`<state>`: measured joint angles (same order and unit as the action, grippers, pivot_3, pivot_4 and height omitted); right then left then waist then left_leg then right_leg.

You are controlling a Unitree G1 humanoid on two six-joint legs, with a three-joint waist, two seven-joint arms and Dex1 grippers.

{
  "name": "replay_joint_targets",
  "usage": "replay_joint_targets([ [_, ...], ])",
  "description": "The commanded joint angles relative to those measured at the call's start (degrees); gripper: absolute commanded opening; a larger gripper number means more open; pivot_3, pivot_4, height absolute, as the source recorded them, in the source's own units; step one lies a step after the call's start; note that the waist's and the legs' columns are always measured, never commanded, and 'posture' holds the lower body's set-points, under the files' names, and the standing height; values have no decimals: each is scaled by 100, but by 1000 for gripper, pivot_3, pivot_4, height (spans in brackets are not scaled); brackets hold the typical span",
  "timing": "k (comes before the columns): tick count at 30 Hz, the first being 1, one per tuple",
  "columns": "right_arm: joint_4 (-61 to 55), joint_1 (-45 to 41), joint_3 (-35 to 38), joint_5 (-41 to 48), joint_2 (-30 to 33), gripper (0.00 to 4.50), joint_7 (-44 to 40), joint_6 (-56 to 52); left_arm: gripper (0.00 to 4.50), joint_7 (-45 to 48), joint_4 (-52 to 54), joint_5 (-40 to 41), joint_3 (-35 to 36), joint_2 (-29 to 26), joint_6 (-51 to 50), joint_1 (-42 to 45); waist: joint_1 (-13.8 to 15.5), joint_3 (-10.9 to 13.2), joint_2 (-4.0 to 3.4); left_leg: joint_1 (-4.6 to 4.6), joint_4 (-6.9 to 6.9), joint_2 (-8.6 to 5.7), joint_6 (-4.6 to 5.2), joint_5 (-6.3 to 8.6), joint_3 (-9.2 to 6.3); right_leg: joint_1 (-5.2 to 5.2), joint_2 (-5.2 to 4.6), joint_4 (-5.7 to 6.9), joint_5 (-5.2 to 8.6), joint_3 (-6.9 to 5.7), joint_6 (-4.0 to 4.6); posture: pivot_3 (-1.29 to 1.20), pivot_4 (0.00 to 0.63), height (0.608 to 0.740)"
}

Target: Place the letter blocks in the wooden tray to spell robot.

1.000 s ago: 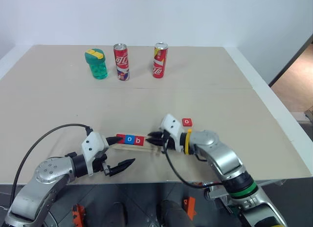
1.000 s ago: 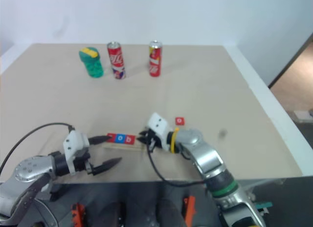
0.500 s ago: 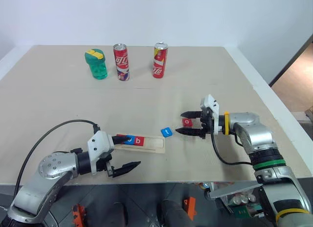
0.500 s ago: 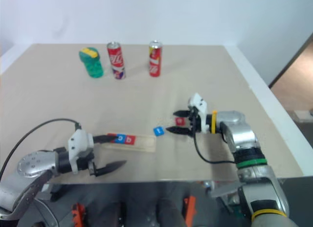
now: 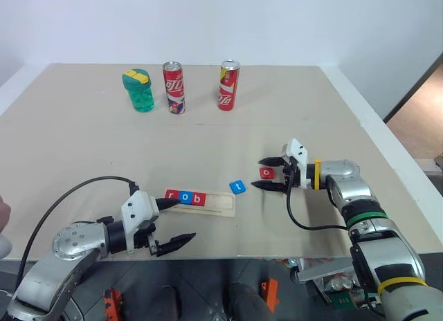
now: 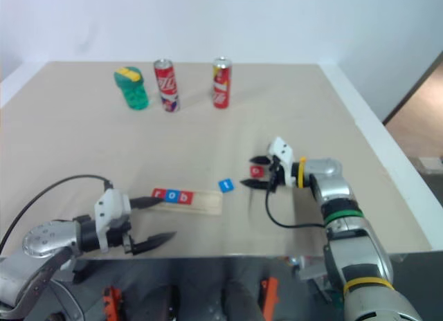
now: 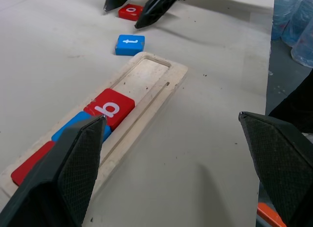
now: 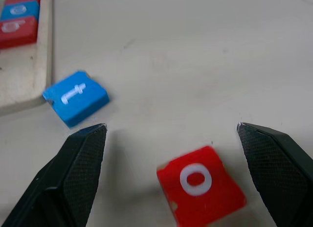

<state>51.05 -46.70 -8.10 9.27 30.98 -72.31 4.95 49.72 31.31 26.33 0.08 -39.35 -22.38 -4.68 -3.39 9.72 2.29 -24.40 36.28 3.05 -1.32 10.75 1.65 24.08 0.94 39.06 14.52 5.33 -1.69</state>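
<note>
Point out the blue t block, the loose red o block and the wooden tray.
blue t block [image 5: 237,187], left eye view, top face.
red o block [image 8: 200,186], right wrist view, top face.
wooden tray [image 7: 146,78], left wrist view, bare groove.

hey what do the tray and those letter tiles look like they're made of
The wooden tray looks like pale unfinished wood: matte, faint grain, dark specks in its groove. The red o block and the blue t block look like painted wood or moulded plastic, I can't tell which: smooth, even colour, crisp edges, white printed letters.
</note>
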Motion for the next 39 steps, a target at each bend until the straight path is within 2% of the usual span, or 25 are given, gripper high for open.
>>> replay_joint_targets([
  [1, 252, -28, 143, -151, 100, 4409, 43, 330, 4500, -50, 194, -38, 154, -61, 108, -82, 0, 0, 0, 5, 0, -1, 0, 0, 2, -4, -1, 0, -1, 4, -1, 0, 150, 740],
  [5, 55, 155, 288, -96, 128, 3300, 191, 38, 4500, -53, 164, -72, 154, -60, 149, -130, 1, 0, 0, 19, 1, -2, 0, 0, 1, -19, -2, 0, 0, 3, -1, 0, 150, 740],
  [7, -847, 675, 449, 14, 128, 2762, 615, -550, 4500, -49, 122, -98, 153, -46, 176, -139, 19, -1, 1, 20, 3, -4, 0, 0, -2, -22, -3, 0, 1, 3, -2, 0, 150, 740],
  [12, -3706, 2270, 609, 193, -1, 2762, 1752, -2231, 4500, -68, 62, -141, 92, 7, 216, -93, 80, -7, -3, 20, 1, -4, -1, 1, -9, -24, -3, 0, 10, -4, -11, 0, 150, 740],
  [15, -4813, 2869, 595, 219, -128, 2762, 2288, -2895, 4500, -30, -13, -156, 68, 8, 258, -46, 77, -15, 0, 23, 1, -1, -2, 1, -11, -26, -2, 1, 11, -6, -9, 0, 150, 740],
  [18, -5509, 3263, 611, 146, -273, 2077, 2842, -3355, 4500, 69, -147, -184, 23, -18, 314, 59, 66, -19, 3, 33, 2, 2, -2, 1, -6, -30, -2, 1, 20, -5, 19, 0, 150, 740],
  [20, -5718, 3336, 632, 167, -337, 1264, 3050, -3524, 4500, 120, -242, -193, 9, -21, 345, 132, 62, -19, 4, 46, 3, 4, -3, 0, -2, -37, -1, 1, 18, -3, 23, 0, 150, 740],
  [21, -5778, 3341, 613, 149, -337, 1178, 3124, -3575, 4500, 152, -283, -206, -2, -26, 370, 164, 62, -19, 4, 55, 3, 3, -3, 0, -2, -44, -2, 0, 18, -2, 24, 0, 150, 740],
  [32, -5723, 3093, 610, 55, -321, 1178, 3559, -3600, 4500, 243, -549, -330, -44, 27, 464, 426, 51, -17, 9, 99, 2, 3, -3, 0, 10, -70, -5, -2, 19, 33, 26, 0, 150, 740],
  [35, -5846, 2735, 737, 249, -321, 1178, 3567, -3746, 4500, 72, -544, -317, 45, 142, 456, 394, 52, -13, 8, 97, 2, -2, -3, 0, 14, -67, -14, -2, 19, 37, 25, 0, 150, 740],
  [39, -6122, 2018, 566, 663, -280, 1178, 3072, -4092, 4500, -329, -489, -289, 222, 406, 425, 318, 33, -3, 9, 93, -5, -4, -3, 0, 44, -53, -18, -2, 14, 51, 16, 0, 150, 740],
])
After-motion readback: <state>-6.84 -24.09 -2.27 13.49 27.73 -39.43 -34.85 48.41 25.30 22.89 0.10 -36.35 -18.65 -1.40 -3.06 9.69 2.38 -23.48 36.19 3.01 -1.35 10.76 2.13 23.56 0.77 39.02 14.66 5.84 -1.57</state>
